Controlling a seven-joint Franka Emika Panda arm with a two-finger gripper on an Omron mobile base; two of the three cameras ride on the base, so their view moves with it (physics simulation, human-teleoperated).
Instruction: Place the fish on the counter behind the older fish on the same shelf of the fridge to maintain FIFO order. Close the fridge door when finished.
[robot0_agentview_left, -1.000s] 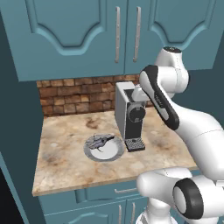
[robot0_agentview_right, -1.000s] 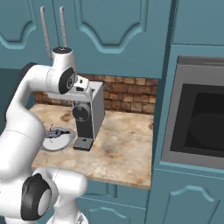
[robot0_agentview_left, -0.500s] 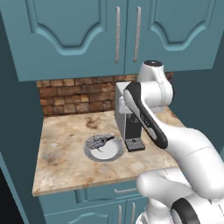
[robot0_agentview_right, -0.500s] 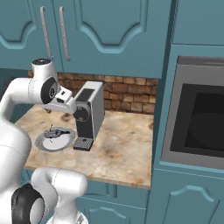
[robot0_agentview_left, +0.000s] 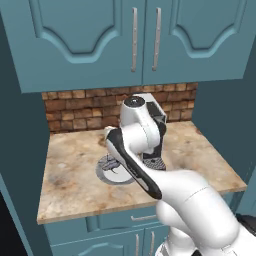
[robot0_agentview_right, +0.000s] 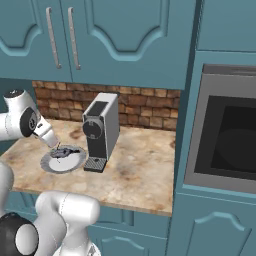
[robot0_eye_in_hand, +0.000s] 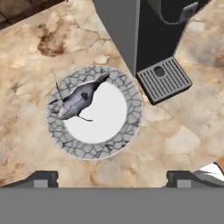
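Observation:
The fish (robot0_eye_in_hand: 80, 99), slim and silvery-grey, lies on a round grey-rimmed plate (robot0_eye_in_hand: 131, 127) on the counter (robot0_eye_in_hand: 183, 135). My gripper (robot0_eye_in_hand: 113, 178) hangs above the plate, open, with nothing between its fingertips (robot0_eye_in_hand: 42, 177). From the right base view the hand (robot0_agentview_right: 46, 135) hovers just left of and above the fish (robot0_agentview_right: 63, 151) on its plate (robot0_agentview_right: 50, 165). In the left base view my arm covers only the right part of the plate (robot0_agentview_left: 105, 176). The fridge, its door, the shelf and the older fish are out of view.
A grey coffee machine (robot0_agentview_right: 101, 131) stands right beside the plate, its drip tray (robot0_eye_in_hand: 164, 79) nearly touching the rim. A brick backsplash (robot0_agentview_right: 145, 112) and teal upper cabinets (robot0_agentview_left: 135, 40) close off the back. A built-in oven (robot0_agentview_right: 227, 145) sits at the right.
The arm has swung left from in front of the coffee machine and come down over the plate. The gripper has gone from nearly shut to open.

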